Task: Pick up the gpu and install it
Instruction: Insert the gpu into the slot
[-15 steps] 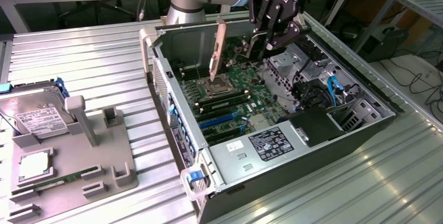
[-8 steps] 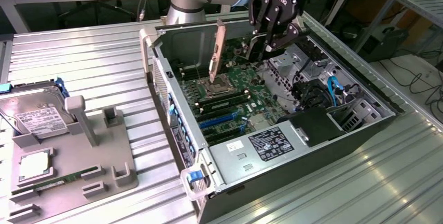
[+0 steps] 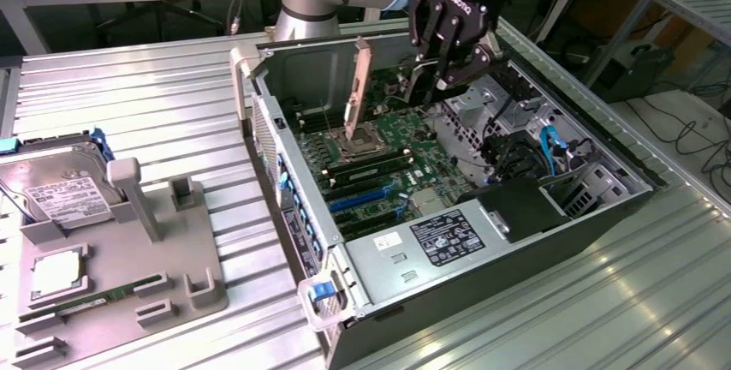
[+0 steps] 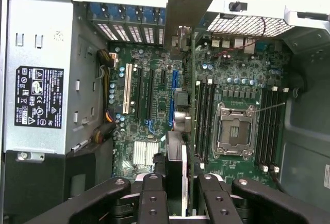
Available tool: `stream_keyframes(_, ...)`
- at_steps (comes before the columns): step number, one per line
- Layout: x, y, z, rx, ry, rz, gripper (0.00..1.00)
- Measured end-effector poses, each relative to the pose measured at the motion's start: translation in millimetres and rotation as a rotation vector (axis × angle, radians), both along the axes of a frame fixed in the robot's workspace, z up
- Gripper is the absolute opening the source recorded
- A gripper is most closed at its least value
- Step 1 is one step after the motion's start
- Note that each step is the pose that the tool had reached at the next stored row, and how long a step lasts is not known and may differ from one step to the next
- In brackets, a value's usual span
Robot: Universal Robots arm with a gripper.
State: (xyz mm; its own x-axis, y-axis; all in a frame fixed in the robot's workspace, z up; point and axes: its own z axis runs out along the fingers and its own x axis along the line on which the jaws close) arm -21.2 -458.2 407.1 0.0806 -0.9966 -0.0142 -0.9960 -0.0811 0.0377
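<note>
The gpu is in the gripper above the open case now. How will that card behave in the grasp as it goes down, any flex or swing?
The gpu hangs edge-on as a flat, thin board, so it is probably stiff and light. The gripper grips it at one end only, so it may pivot if it bumps the case. Its bare board looks fragile against the motherboard.

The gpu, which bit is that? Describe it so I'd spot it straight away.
Find the open computer case on the metal table, then the black gripper hanging over its motherboard. The gpu is the thin card standing on edge beside it, its pale metal bracket strip rising above the case, unlike the boards lying flat.
</note>
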Motion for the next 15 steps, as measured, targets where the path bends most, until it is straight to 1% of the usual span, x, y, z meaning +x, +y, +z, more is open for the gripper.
stream_keyframes(6, 0.1, -0.1, -2.6, 0.0007, 0.0, 0.0, 0.28)
stream_keyframes(8, 0.0, -0.2, -5.5, 0.0011, 0.0, 0.0, 0.28)
stream_keyframes(15, 0.0, -0.2, -9.6, 0.0012, 0.0, 0.0, 0.28)
